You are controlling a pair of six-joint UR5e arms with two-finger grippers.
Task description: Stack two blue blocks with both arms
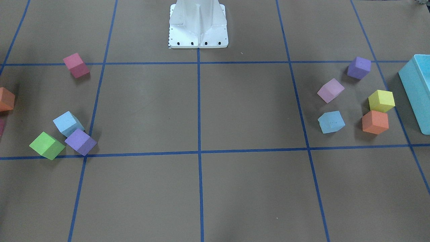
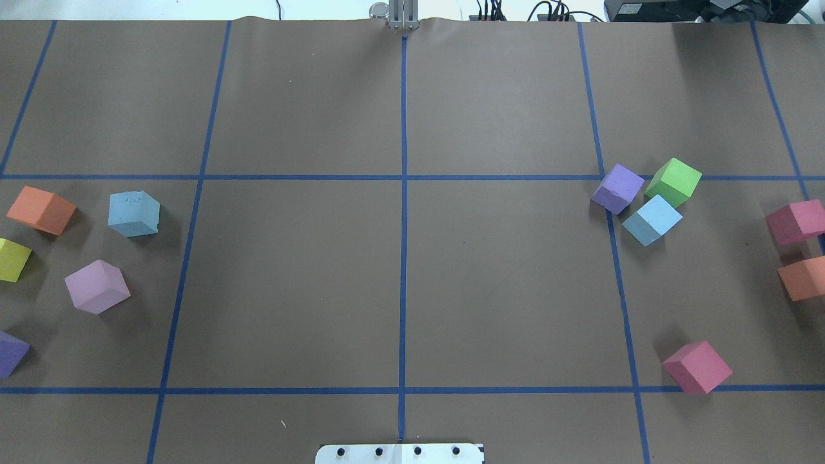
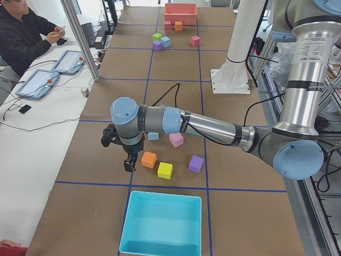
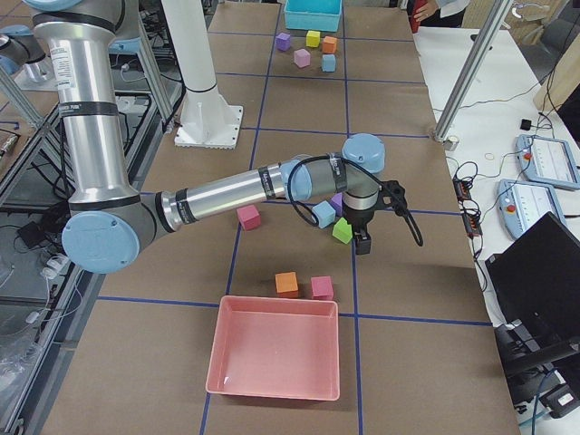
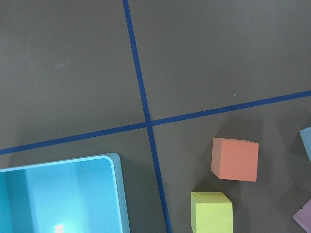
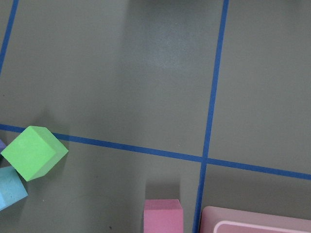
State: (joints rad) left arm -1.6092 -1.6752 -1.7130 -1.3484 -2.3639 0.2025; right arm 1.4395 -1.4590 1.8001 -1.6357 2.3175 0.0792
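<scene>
One pale blue block [image 2: 133, 214] with faint embossed marks lies on my left side among other cubes [image 1: 331, 122]. The other blue block [image 2: 651, 220] [image 1: 68, 123] lies on my right side, touching a purple cube and a green cube. My left gripper [image 3: 128, 164] shows only in the exterior left view, hovering beside the orange cube, a little away from its blue block [image 3: 153, 136]. My right gripper [image 4: 362, 243] shows only in the exterior right view, beside the green cube near its blue block [image 4: 323, 214]. I cannot tell whether either gripper is open or shut.
A teal bin [image 1: 416, 90] stands at the table's left end, a pink bin [image 4: 272, 358] at the right end. Orange [image 2: 40, 210], yellow [image 2: 13, 259], lilac [image 2: 97, 287], purple [image 2: 617, 188], green [image 2: 673, 182] and pink [image 2: 697, 367] cubes lie around.
</scene>
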